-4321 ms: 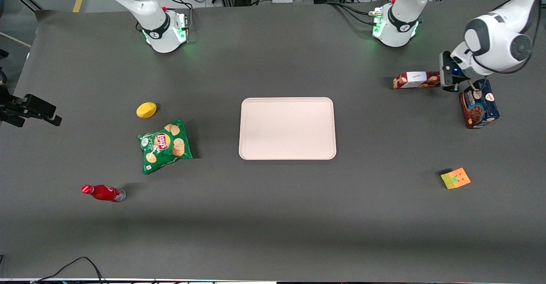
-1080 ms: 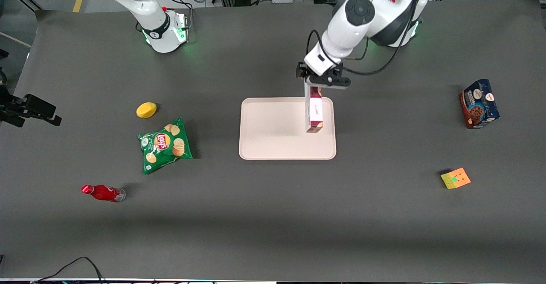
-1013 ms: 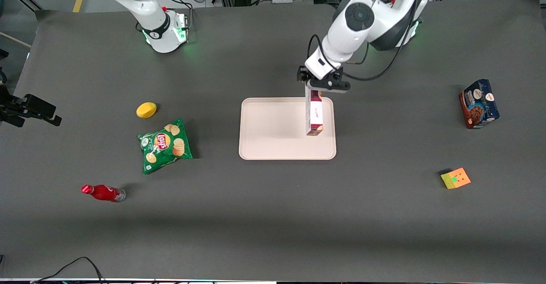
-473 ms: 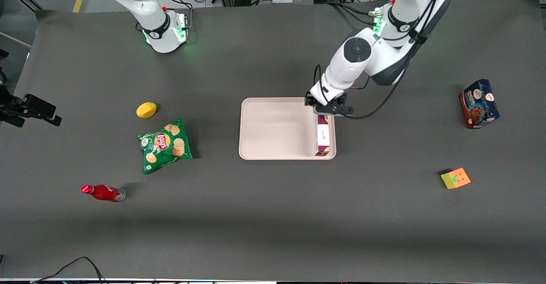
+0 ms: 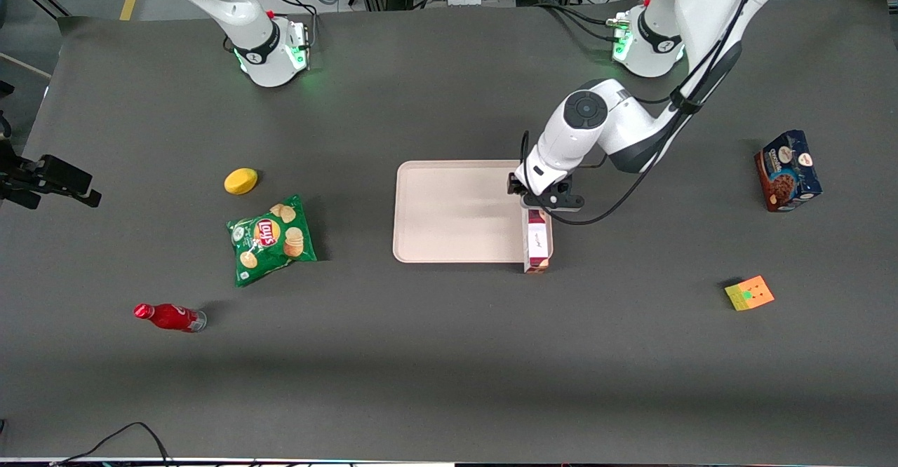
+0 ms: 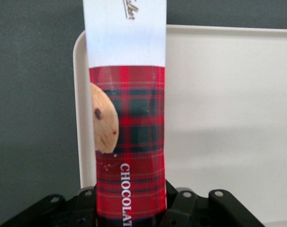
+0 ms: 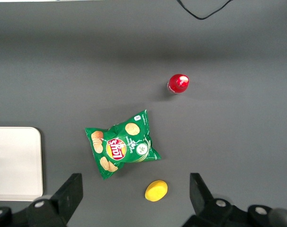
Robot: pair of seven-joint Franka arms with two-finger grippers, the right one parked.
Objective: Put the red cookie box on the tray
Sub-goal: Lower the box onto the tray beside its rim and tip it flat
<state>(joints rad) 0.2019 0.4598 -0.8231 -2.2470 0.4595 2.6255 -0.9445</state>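
Over the tray's (image 5: 456, 211) edge toward the working arm's end of the table, the gripper (image 5: 540, 205) grips the red cookie box (image 5: 537, 246) by one end. From the fingers, the box extends toward the front camera along the rim, its free end past the tray's nearer edge.
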